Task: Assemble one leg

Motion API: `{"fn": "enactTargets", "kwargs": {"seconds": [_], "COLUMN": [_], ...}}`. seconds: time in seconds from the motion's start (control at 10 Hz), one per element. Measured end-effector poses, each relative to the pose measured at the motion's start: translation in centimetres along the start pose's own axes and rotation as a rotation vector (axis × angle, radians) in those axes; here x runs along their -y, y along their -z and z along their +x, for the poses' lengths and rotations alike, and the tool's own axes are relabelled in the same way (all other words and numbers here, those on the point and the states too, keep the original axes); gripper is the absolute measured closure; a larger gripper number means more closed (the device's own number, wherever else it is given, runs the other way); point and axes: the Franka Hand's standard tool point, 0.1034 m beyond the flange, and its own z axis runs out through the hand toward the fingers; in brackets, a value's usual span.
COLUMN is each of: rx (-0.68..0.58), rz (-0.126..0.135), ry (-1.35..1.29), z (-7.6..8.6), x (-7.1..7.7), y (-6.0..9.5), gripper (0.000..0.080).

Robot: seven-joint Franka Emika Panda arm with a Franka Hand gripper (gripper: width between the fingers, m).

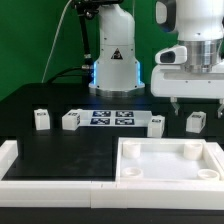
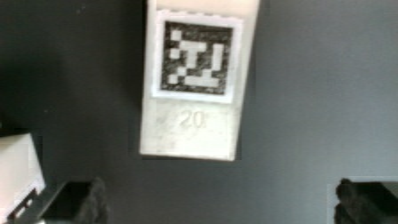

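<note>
Four small white legs with square tags lie on the black table in the exterior view: two at its left [image 1: 41,120] [image 1: 70,121] and two at its right [image 1: 157,123] [image 1: 196,121]. My gripper [image 1: 196,100] hangs open just above the rightmost leg and is not touching it. In the wrist view one leg [image 2: 192,80] lies lengthwise with its tag facing up, ahead of the open gripper [image 2: 217,205]. The dark fingertips [image 2: 71,200] show at the picture's corners, set wide apart with nothing between them.
The marker board [image 1: 110,118] lies between the legs. The large white tray-shaped part [image 1: 170,146] sits in front at the exterior view's right. A white raised frame [image 1: 10,160] stands at its left. The robot base [image 1: 115,65] is behind. A white edge [image 2: 15,165] shows in the wrist view.
</note>
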Motion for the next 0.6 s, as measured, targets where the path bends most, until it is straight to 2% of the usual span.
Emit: {"fn": "enactTargets", "kwargs": {"seconds": [0.3, 0.4, 0.5, 0.6], "rx": [0.010, 0.074, 0.176, 0.272], "rz": [-0.005, -0.030, -0.031, -0.047], "ry": [0.043, 0.076, 0.058, 0.028], "z": [0.2, 0.1, 0.7, 0.5], "x": [-0.2, -1.1, -2.5, -3.0], "y": [0.0, -0.2, -0.5, -0.7], "gripper": [0.0150, 0.0150, 0.0150, 0.0150]}}
